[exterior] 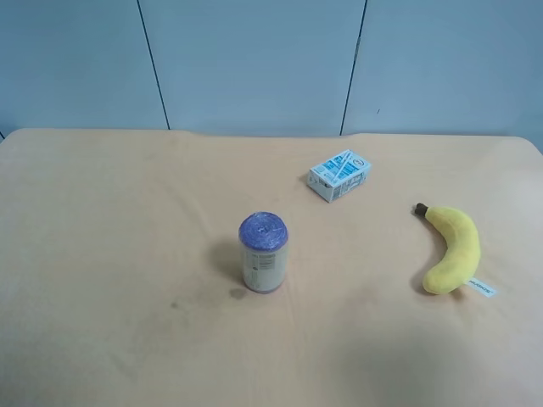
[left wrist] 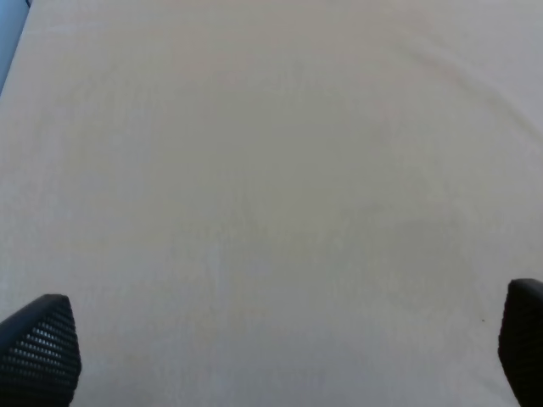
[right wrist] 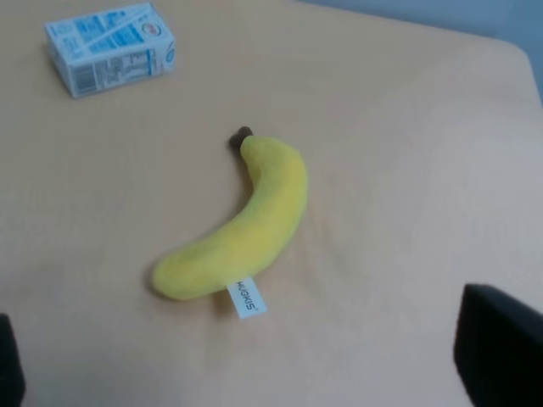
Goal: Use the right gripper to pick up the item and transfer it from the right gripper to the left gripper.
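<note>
Right wrist view shows the plush banana (right wrist: 237, 225) lying flat on the tan table (right wrist: 407, 127), untouched, with the right gripper (right wrist: 254, 360) spread wide. It lies near the table edge at the exterior high view's right, well apart from the blue-lidded can (exterior: 263, 252) and the milk carton (exterior: 339, 175). The left gripper (left wrist: 280, 343) also hangs with its fingers wide apart, holding nothing.

Matt plush banana (right wrist: 246, 220), printed-card carton (right wrist: 110, 48)

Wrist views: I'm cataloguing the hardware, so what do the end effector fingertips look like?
The left end effector shows two black, rounded fingertips, one with a fine dotted mesh texture. The right end effector shows plain black, blockier fingertips. No cables or markings show, and the arms themselves are out of view.
</note>
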You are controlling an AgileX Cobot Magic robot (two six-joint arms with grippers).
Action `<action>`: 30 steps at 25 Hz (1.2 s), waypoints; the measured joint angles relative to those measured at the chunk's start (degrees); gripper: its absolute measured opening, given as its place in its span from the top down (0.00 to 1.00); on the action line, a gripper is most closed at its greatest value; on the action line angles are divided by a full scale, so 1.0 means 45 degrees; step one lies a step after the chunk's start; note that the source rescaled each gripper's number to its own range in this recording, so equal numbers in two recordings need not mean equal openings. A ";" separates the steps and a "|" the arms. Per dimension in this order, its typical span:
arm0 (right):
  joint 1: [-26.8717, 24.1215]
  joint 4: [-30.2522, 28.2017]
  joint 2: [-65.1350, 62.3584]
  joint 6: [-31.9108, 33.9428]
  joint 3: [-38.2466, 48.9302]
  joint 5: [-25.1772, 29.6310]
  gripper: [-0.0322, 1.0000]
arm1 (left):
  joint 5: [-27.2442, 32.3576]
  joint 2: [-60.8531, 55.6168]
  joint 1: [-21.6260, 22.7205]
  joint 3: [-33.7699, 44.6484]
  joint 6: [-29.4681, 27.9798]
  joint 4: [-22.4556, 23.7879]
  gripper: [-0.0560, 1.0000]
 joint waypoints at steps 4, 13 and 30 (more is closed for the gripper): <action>0.0000 0.0000 0.0000 0.0000 0.0000 0.0000 0.00 | 0.0000 0.0000 0.0000 0.0000 0.0000 0.0000 0.00; 0.0000 0.0000 0.0000 0.0000 0.0000 0.0000 0.00 | 0.0000 0.0000 0.0000 0.0000 0.0000 0.0000 0.00; 0.0000 -0.0733 0.5547 0.3132 -0.2190 0.1148 0.00 | 0.0016 0.0000 0.0000 0.0000 0.0000 0.0000 0.00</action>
